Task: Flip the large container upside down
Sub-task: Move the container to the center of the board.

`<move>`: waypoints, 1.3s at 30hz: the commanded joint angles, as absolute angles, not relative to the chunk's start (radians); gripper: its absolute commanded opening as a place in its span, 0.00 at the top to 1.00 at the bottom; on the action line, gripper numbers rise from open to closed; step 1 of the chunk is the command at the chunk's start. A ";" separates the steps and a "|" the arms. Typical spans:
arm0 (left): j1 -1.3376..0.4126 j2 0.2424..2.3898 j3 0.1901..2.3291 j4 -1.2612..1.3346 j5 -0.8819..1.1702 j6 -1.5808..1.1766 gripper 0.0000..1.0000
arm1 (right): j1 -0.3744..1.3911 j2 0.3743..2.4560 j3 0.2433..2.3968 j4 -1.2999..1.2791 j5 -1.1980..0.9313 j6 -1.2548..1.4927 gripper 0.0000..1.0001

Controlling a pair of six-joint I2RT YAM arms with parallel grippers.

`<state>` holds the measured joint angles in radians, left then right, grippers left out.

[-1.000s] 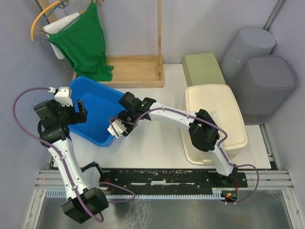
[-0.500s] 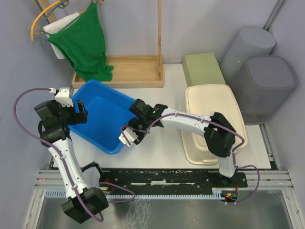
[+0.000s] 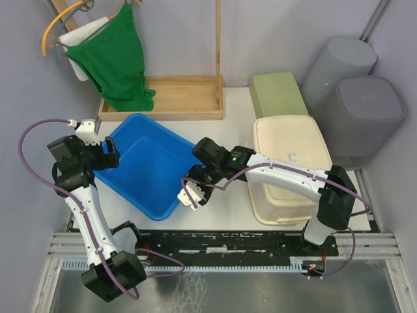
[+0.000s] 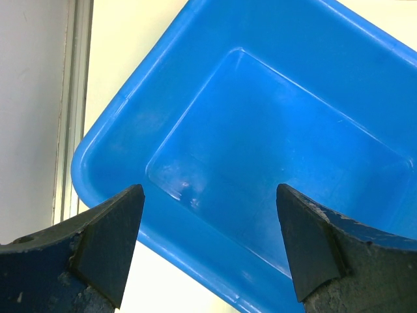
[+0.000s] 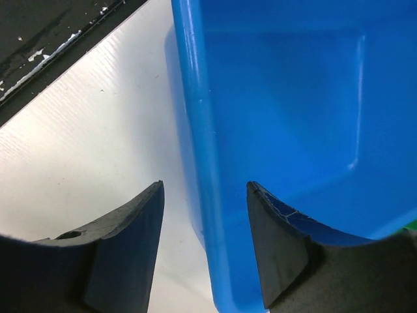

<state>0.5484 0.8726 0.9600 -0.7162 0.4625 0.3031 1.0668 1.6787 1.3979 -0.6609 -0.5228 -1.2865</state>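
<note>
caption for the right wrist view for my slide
Open right gripper straddling the rim of the blue container, which sits open side up on the white table.

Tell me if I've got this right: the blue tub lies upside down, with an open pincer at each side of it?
Not quite. The tub sits upright with its hollow facing up, as the top view and both wrist views show. The rest holds: the left pincer and the right pincer are open, one at each side of it.
</note>
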 commanded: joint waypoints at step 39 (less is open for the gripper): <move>0.397 0.858 1.267 -1.141 0.886 0.615 0.01 | 0.949 1.533 1.436 -0.793 -0.072 -0.530 0.00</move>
